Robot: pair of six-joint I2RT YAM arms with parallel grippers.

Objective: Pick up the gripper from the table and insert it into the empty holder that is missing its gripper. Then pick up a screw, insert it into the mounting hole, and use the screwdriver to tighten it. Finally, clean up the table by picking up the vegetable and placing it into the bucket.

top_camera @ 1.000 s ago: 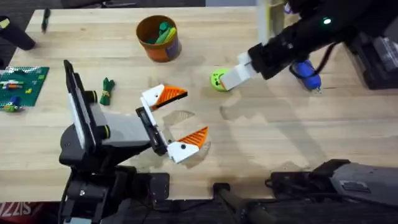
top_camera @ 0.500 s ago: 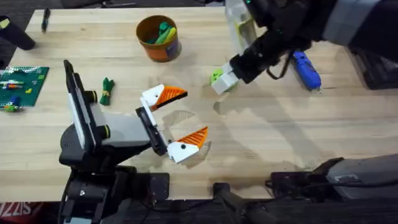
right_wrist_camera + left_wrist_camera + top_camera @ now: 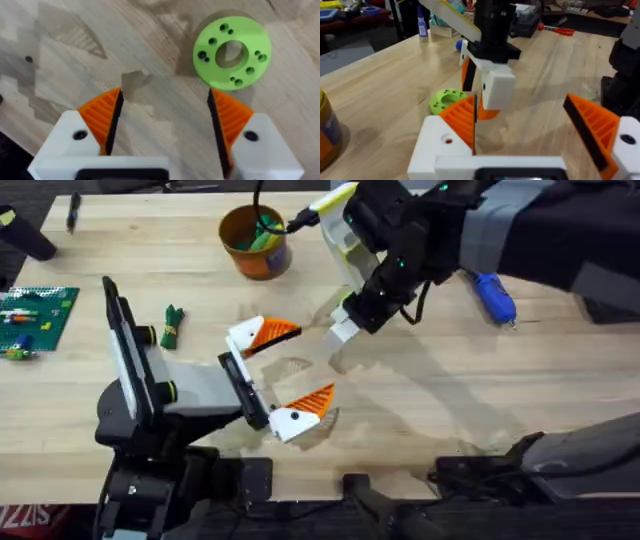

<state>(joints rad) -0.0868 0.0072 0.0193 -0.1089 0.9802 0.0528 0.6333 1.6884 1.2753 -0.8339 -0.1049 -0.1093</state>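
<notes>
Swung leftward across the wooden table (image 3: 420, 400): right claw (image 3: 165, 125), spread wide and empty beside the bright green ring-shaped disc (image 3: 232, 52). Parked at near left with orange pads apart: left claw (image 3: 285, 375), gripping nothing.

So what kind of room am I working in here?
Likely a robotics lab or workshop: a wooden workbench, a blue electric screwdriver lying on it, and cluttered shelves with bottles and tools behind.

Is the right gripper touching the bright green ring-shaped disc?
Apart. In the right wrist view, bare table shows between the right gripper and the green disc; its open fingers hold nothing.
</notes>
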